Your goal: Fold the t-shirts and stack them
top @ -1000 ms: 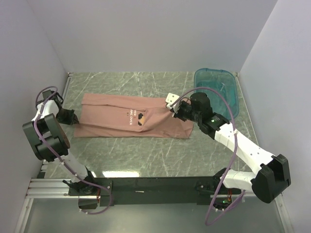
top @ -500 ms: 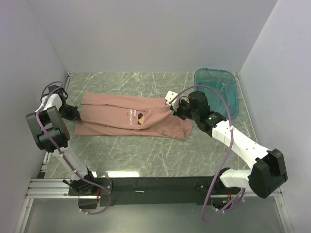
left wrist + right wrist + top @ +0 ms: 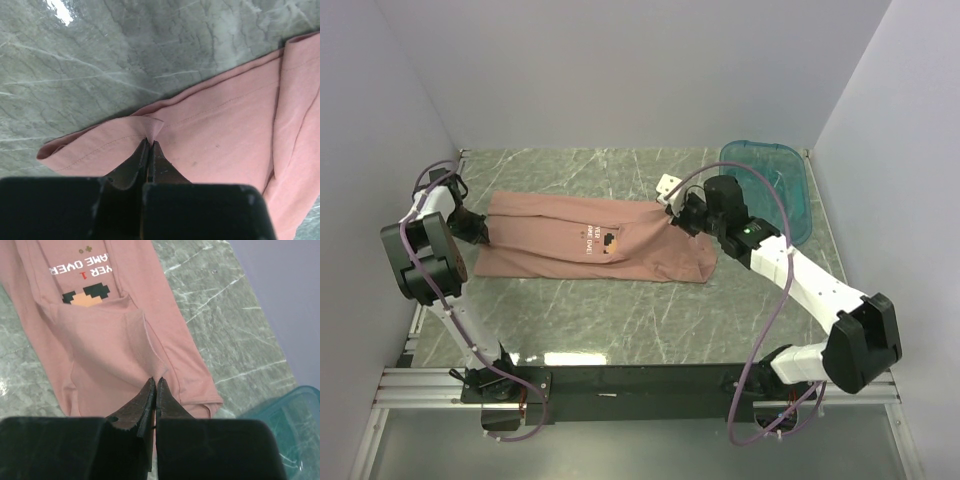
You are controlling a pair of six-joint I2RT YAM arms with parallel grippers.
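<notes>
A green marble counter [image 3: 620, 310] sits between pale walls. Across its middle lies the salmon-pink t-shirt [image 3: 550, 248], folded into a long band with the chest print up. The left gripper [image 3: 149, 145] is clamped on a pinch of hem at the shirt's left end. The right gripper [image 3: 155, 386] is closed on cloth at its right end. Beyond, a teal tub [image 3: 760, 146] stands in the far right corner.
</notes>
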